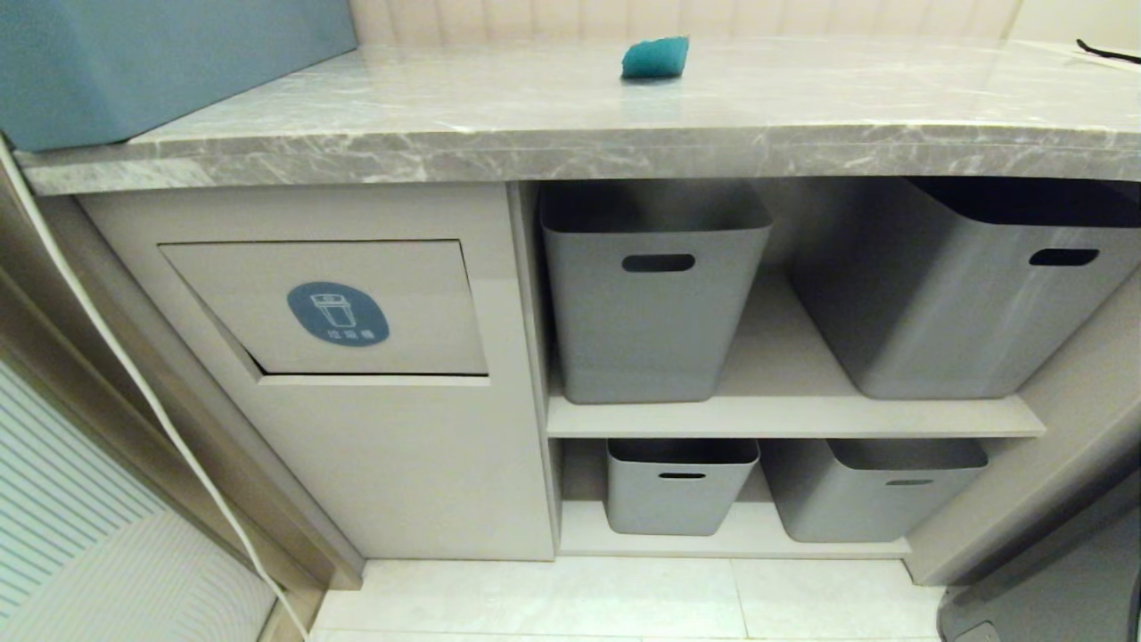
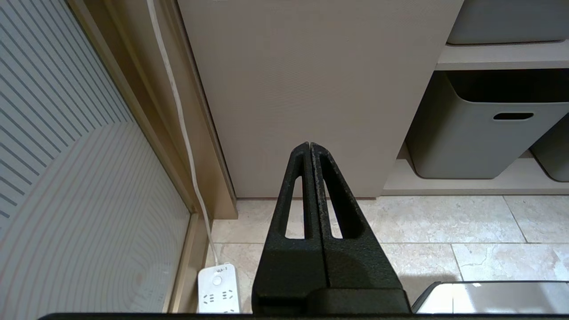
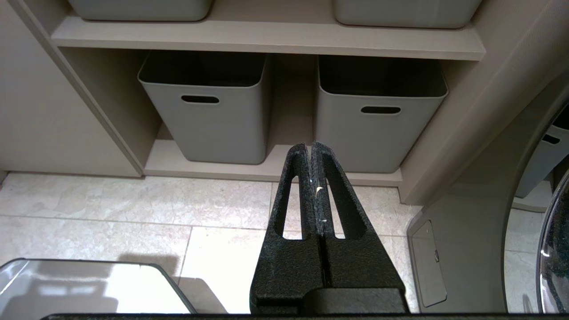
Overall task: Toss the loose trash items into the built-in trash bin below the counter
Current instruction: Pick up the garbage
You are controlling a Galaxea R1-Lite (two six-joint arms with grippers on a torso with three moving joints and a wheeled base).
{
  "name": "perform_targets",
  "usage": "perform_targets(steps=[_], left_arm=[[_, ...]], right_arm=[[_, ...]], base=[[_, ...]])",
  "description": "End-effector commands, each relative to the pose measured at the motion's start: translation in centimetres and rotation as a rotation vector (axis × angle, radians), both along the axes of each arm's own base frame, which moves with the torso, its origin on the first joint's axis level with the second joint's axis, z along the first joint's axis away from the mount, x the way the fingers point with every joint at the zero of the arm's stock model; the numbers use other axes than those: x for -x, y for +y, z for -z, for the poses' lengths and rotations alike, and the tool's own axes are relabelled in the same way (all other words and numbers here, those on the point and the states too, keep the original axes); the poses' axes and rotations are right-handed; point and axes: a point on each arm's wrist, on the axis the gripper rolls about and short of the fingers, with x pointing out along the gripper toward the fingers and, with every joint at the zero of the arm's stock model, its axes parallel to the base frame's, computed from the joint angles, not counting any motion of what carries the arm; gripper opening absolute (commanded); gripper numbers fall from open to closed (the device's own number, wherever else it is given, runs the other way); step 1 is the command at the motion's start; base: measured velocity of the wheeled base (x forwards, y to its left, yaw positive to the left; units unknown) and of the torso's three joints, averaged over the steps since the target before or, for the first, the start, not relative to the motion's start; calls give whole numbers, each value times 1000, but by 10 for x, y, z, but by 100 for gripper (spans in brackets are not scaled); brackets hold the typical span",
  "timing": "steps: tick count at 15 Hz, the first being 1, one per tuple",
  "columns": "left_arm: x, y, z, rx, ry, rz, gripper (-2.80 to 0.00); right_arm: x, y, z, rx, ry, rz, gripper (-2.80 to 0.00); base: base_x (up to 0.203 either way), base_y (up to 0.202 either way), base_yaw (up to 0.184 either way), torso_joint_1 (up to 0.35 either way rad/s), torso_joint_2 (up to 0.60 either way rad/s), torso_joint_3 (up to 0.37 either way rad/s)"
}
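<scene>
A teal wedge-shaped piece (image 1: 655,57) lies on the grey marble counter (image 1: 570,134), far back near the middle. Below the counter at the left, the built-in trash bin (image 1: 339,308) shows its beige flap with a blue oval sticker; the flap looks closed. The bottle is out of view. Neither arm appears in the head view. My left gripper (image 2: 309,145) is shut and empty, low above the floor facing the beige cabinet front (image 2: 311,89) under the flap. My right gripper (image 3: 309,145) is shut and empty, low in front of the bottom shelf.
Grey tubs with slot handles stand on two shelves to the right of the bin (image 1: 655,285) (image 1: 972,285) (image 1: 682,486) (image 1: 878,489). A teal box (image 1: 160,62) sits on the counter's left end. A white cable (image 2: 178,102) runs down to a power strip (image 2: 218,289) on the tiled floor.
</scene>
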Motion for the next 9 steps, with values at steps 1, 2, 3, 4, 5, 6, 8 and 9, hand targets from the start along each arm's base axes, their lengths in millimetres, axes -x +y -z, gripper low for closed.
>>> perform_targets(steps=[1, 2, 3, 4, 5, 6, 8, 9], left_arm=[[0, 0, 0, 0, 0, -1, -280], [0, 0, 0, 0, 0, -1, -280], [0, 0, 0, 0, 0, -1, -280], [0, 0, 0, 0, 0, -1, -280], [0, 0, 0, 0, 0, -1, -280], [0, 0, 0, 0, 0, -1, -280], [0, 0, 0, -3, -1, 1, -280], [0, 0, 0, -12, 0, 8, -280]], right_arm=[[0, 0, 0, 0, 0, -1, -280], [0, 0, 0, 0, 0, -1, -280], [0, 0, 0, 0, 0, -1, -280], [0, 0, 0, 1, 2, -2, -280], [0, 0, 0, 2, 0, -4, -280], [0, 0, 0, 2, 0, -4, -280], [0, 0, 0, 2, 0, -4, -280], [0, 0, 0, 2, 0, -4, -280]], base=[[0, 0, 0, 0, 0, 0], [0, 0, 0, 0, 0, 0], [0, 0, 0, 0, 0, 0], [0, 0, 0, 0, 0, 0], [0, 0, 0, 0, 0, 0], [0, 0, 0, 0, 0, 0], [0, 0, 0, 0, 0, 0], [0, 0, 0, 0, 0, 0]])
